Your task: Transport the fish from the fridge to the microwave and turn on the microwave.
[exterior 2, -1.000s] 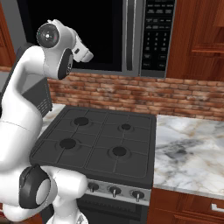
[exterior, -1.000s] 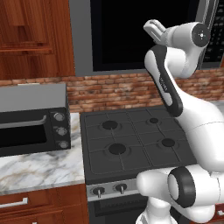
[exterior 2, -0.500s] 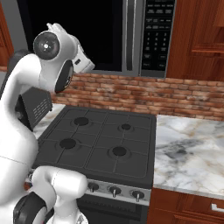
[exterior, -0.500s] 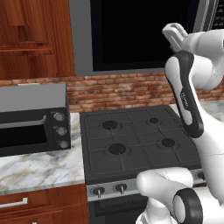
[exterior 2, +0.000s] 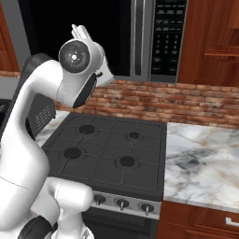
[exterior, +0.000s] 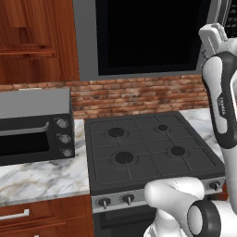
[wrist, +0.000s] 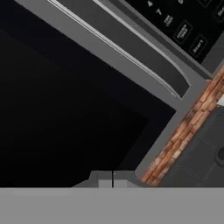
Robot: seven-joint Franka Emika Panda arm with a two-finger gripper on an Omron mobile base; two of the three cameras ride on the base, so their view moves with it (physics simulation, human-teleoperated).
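The microwave [exterior: 148, 37] hangs above the stove with its black glass door closed. Its silver handle [exterior 2: 137, 37] and button panel [exterior 2: 168, 37] stand at the right side of the door. My gripper [exterior 2: 78, 31] is raised in front of the glass door, left of the handle, and it is shut with nothing between the fingers. In the left base view the gripper [exterior: 207, 31] is at the upper right, by the handle side. The hand view looks at the dark door, the handle [wrist: 131, 48] and the button panel [wrist: 183, 22], with the fingertips [wrist: 113, 179] pressed together. The fish and the fridge are out of view.
A dark stove [exterior: 148, 148] with several burners lies below, knobs along its front. A black countertop oven [exterior: 32, 134] stands on the marble counter [exterior: 41, 178] at the left. More marble counter [exterior 2: 200, 158] lies right of the stove. Brick backsplash and wooden cabinets [exterior 2: 210, 37] surround.
The arm has swung toward the microwave's handle side and the hand has drawn back from the door. The gripper has stayed shut.
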